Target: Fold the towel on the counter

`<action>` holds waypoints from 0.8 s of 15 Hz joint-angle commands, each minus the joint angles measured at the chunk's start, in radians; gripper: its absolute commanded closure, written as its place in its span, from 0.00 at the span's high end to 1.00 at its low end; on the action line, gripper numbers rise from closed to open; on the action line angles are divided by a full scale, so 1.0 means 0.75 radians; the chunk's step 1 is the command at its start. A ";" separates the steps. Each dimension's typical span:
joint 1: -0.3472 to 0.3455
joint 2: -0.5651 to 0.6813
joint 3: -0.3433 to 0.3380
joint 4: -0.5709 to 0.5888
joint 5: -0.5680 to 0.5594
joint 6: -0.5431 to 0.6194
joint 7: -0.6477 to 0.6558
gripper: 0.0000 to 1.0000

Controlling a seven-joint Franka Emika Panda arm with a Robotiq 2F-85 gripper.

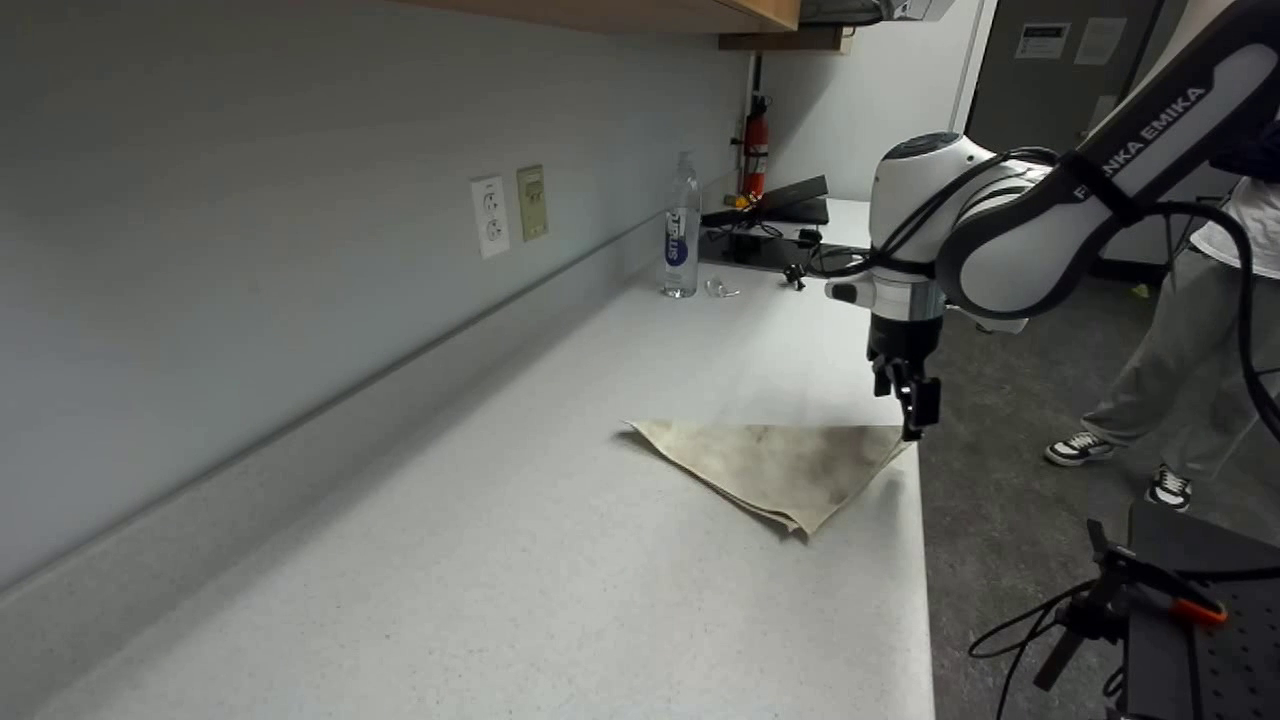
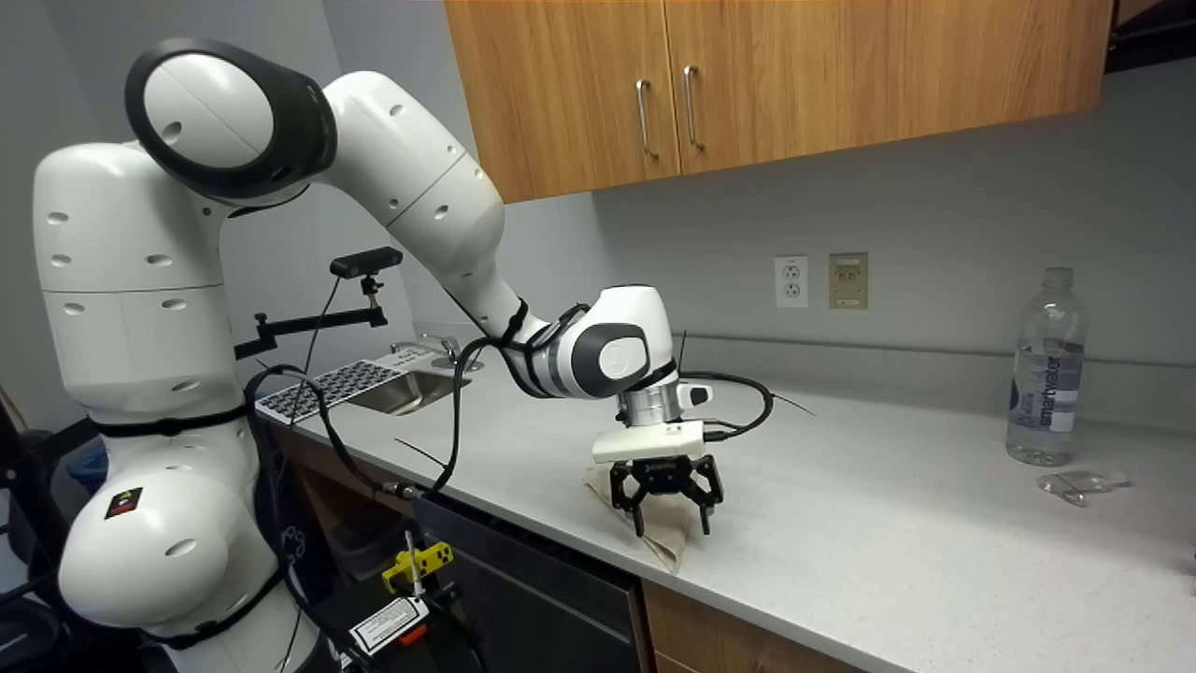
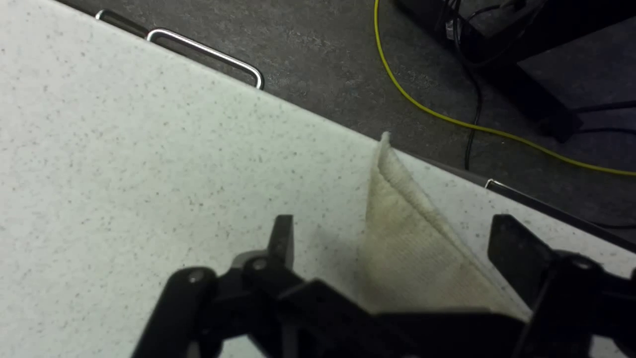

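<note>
With the tool (image 2: 673, 529) spread wide and gripping nothing, astride one corner of the towel (image 1: 785, 462), folded to a triangle on the surface (image 1: 500, 590) below, presumably to pinch it for another fold.

The towel (image 1: 775, 465) lies on the counter (image 1: 560, 590), partly beneath the gripper (image 2: 672, 532).

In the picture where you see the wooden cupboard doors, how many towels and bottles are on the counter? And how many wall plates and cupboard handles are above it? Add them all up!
Towel: 1
Bottle: 1
Wall plates: 2
Cupboard handles: 2
Total: 6
</note>
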 commanded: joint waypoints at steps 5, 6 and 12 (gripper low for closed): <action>0.002 0.004 -0.010 -0.001 -0.068 0.060 0.065 1.00; 0.002 0.004 -0.011 -0.001 -0.073 0.068 0.071 1.00; -0.004 0.002 0.001 -0.001 -0.037 0.043 0.044 1.00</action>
